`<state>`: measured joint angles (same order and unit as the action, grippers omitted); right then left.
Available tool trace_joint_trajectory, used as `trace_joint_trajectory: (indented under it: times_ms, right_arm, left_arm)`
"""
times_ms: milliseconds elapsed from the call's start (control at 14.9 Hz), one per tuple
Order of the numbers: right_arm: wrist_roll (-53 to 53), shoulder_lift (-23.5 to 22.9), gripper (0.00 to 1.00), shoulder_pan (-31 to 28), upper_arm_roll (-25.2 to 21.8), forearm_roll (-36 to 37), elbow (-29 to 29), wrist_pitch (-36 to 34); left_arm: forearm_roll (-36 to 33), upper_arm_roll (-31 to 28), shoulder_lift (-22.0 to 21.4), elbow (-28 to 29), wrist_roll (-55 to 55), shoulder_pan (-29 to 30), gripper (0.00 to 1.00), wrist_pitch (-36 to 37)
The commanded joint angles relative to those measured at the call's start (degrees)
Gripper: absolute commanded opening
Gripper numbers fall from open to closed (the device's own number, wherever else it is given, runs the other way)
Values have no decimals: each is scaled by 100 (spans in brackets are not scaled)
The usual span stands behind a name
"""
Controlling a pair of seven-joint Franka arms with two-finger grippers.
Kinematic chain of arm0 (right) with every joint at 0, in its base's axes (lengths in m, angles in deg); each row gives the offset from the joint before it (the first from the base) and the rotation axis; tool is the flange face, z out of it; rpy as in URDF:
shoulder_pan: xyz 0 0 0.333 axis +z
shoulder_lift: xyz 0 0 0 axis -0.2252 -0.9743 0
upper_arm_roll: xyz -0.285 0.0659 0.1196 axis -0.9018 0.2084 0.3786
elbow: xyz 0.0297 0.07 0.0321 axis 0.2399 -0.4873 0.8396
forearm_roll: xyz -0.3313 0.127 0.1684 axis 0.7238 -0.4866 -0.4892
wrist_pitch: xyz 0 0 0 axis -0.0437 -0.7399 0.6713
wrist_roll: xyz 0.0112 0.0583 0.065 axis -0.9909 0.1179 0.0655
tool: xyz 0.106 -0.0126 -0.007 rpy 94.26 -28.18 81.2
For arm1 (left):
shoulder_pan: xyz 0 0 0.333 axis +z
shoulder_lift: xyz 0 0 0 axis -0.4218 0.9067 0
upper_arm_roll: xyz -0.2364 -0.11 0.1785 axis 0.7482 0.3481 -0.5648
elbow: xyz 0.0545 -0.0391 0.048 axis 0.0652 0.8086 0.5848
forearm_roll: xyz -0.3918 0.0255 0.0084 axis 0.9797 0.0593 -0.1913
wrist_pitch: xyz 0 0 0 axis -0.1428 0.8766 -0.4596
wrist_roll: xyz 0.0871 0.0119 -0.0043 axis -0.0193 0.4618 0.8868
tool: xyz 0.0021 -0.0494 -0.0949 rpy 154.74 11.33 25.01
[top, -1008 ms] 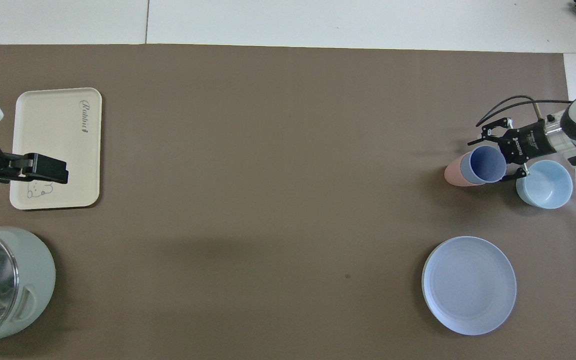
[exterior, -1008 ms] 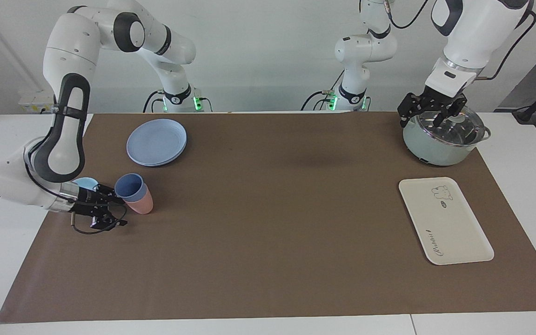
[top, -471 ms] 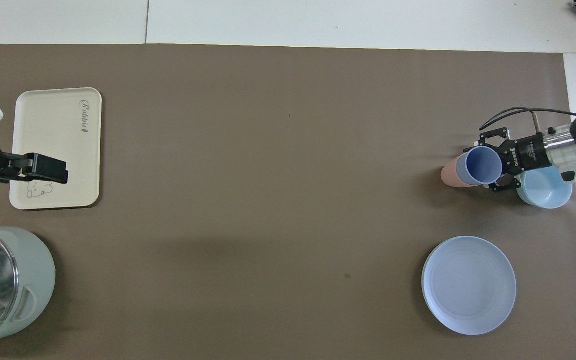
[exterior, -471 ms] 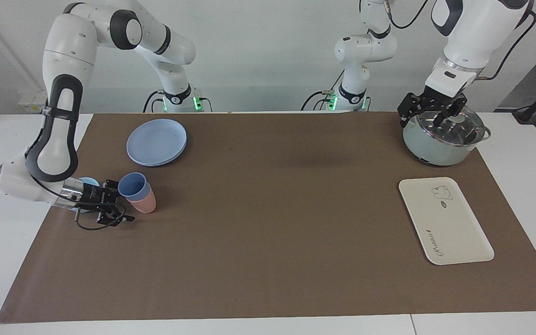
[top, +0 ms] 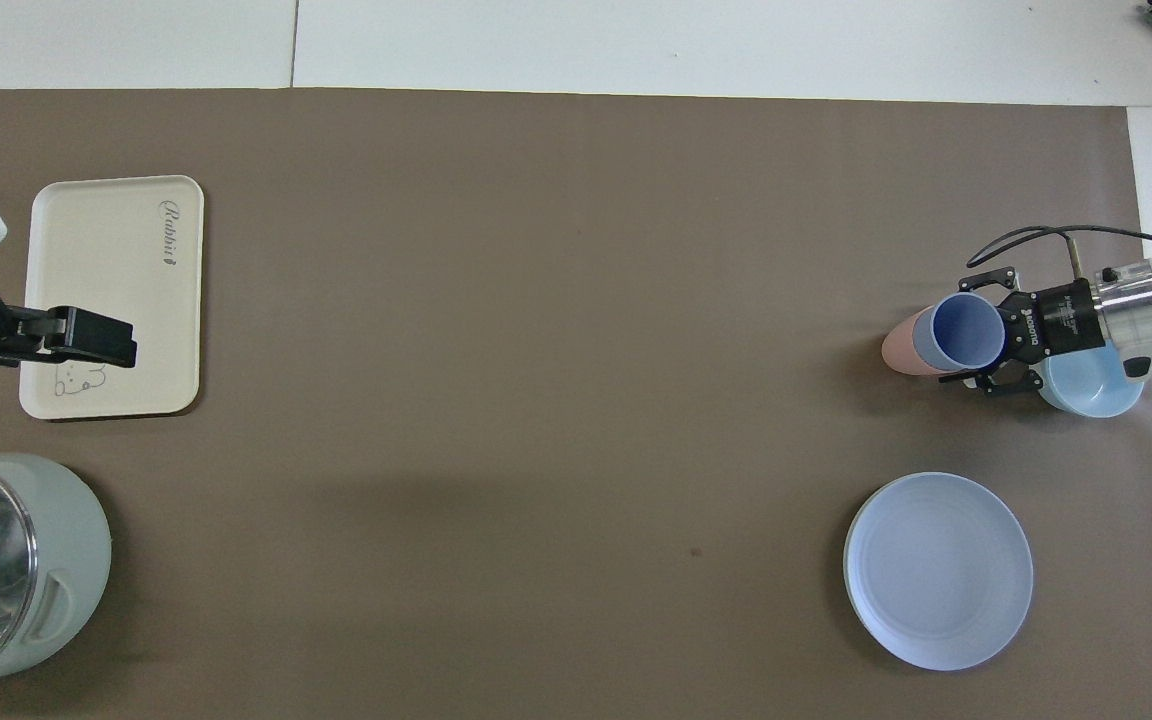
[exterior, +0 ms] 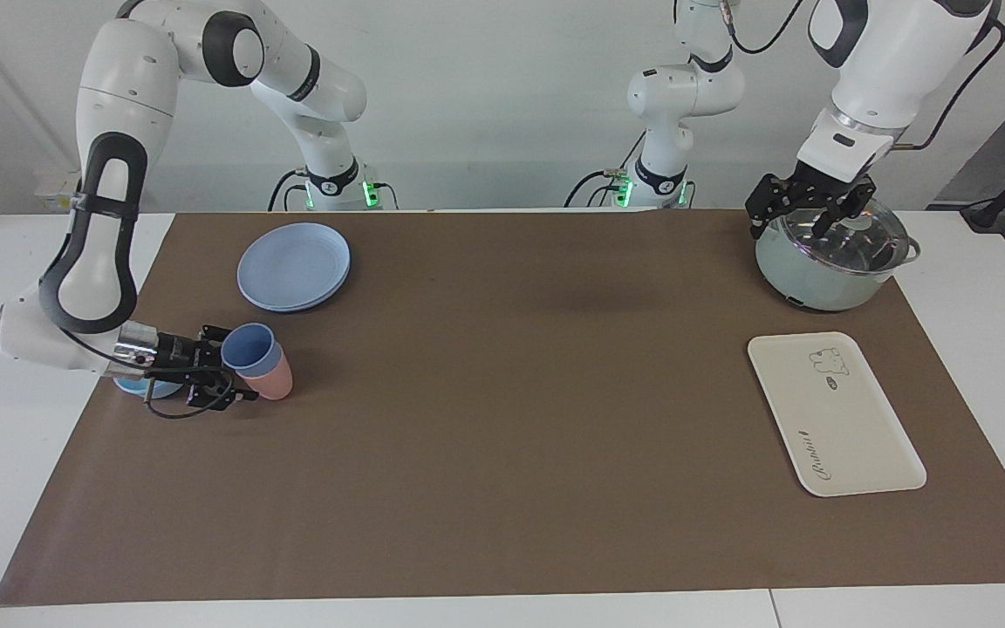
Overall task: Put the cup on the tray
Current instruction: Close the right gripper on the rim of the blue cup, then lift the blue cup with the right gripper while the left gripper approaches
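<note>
Right tool [exterior: 225, 371], jaws spread around the light, stiff cup [exterior: 249, 348], should pinch its slippery tapered wall near the rim; left tool [exterior: 808, 209] waits, grip unclear.

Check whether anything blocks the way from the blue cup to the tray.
Nothing visible does. The cup sits nested in the pink cup at the right claw; only bare mat lies between it and the tray. The left claw waits over the tray.

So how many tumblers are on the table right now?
2, nested together at the right arm's end: the blue cup sits in the pink tumbler, beside the right hand. None seem hidden.
</note>
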<state>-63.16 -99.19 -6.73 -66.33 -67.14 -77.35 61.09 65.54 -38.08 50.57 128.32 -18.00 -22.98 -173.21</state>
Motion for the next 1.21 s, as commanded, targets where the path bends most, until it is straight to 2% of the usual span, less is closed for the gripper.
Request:
trace_joint_trajectory:
  times_ms: [0,134,471,672,739,807,874,941,1143]
  right_arm:
    - [151,190,86,-56,69,-446,-323,286]
    - [81,199,85,-21,69,-534,-349,313]
    - [28,357,79,-21,69,-719,-832,428]
    - [19,375,70,-3,69,-921,-859,401]
    - [19,375,65,-3,69,-983,-859,358]
    - [19,384,53,-20,69,-983,-850,296]
    - [19,384,36,-21,69,-992,-815,156]
    - [19,384,0,-21,78,-983,-780,-45]
    - [-16,471,0,-3,69,-992,-736,-109]
  left_arm:
    - [-105,17,-85,34,34,22,100,73]
    - [-105,17,-85,34,78,22,100,38]
    - [-96,8,-85,43,78,31,100,12]
    - [-96,8,-85,52,78,40,100,29]
    - [-96,8,-85,52,86,40,100,38]
    - [-96,8,-85,52,86,40,100,3]
    - [-96,8,-93,52,86,40,100,-6]
    - [-96,8,-93,52,86,40,100,-6]
    - [-96,8,-102,104,16,40,100,20]
